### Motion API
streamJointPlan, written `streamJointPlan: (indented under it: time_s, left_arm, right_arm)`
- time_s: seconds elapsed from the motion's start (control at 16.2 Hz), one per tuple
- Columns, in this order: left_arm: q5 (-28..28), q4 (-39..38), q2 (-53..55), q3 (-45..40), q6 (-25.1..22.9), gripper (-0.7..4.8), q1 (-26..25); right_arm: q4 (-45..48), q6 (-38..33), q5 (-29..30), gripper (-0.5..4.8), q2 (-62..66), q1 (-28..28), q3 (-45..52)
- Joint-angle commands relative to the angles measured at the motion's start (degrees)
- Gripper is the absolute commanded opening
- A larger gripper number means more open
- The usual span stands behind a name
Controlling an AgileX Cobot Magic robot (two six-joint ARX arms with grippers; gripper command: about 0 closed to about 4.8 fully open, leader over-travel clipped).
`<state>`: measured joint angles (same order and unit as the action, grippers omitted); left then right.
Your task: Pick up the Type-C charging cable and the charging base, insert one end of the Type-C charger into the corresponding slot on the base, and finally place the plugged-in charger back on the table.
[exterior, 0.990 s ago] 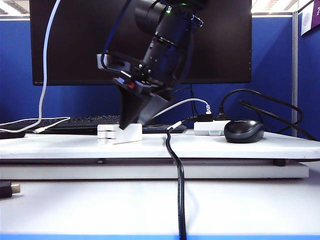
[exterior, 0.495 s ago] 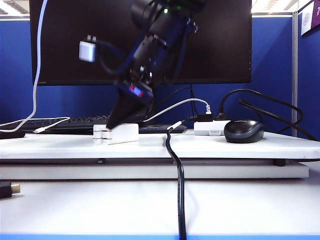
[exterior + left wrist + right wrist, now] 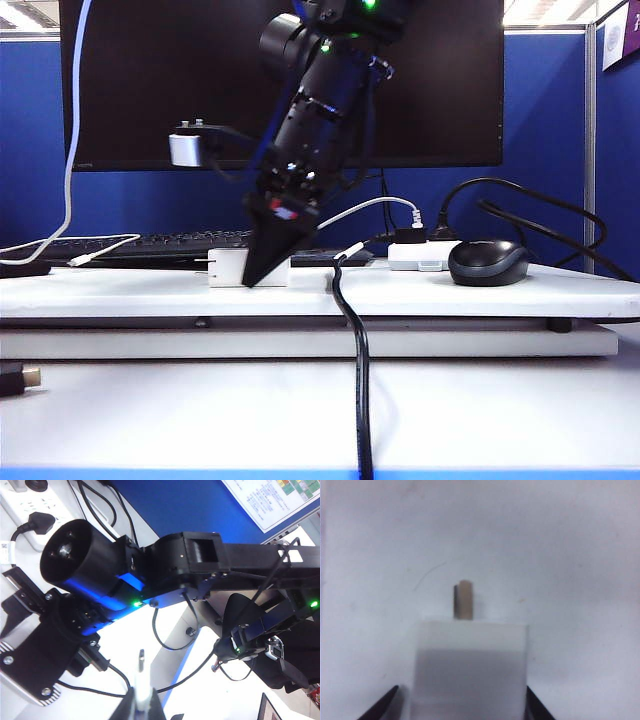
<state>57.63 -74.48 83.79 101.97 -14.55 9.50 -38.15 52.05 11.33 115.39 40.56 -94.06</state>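
Observation:
The charging base (image 3: 232, 268), a white block, rests on the table (image 3: 500, 300) in front of the keyboard. My right gripper (image 3: 262, 272) reaches across to it, pointing down. In the right wrist view the base (image 3: 470, 670) sits between the open fingers of the right gripper (image 3: 461, 702): one finger is at its side, the other a little apart. A short prong sticks out of its far face. My left gripper (image 3: 141, 707) is shut on the white connector of the Type-C charging cable (image 3: 141, 680). That thin cable (image 3: 70, 150) hangs down at the exterior view's left; the left gripper is out of that view.
A black mouse (image 3: 488, 262) and a small white box with black plugs (image 3: 420, 255) lie right of the base. A keyboard (image 3: 150, 245) and monitor (image 3: 130, 90) stand behind. A thick black cable (image 3: 358, 380) drops over the table's front edge.
My right wrist has rolled and its camera has swung out to the left. The base, tilted before, slid slightly right and now stands square on the table. The hanging white cable shifted a little left.

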Motion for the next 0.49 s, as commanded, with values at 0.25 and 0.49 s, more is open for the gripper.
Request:
streamJointPlan:
  time_s: [0.25,0.49]
  left_arm:
    - [0.46,-0.04,-0.28,0.13,-0.04,-0.06,-0.02]
    - [0.48,-0.22,-0.28,0.13,-0.04,-0.06,-0.02]
  right_arm:
    - [-0.79,0.44,1.46,3.10,-0.11,0.28,-1.01]
    - [-0.50,-1.31,0.98,1.09,1.33,0.31,-1.01]
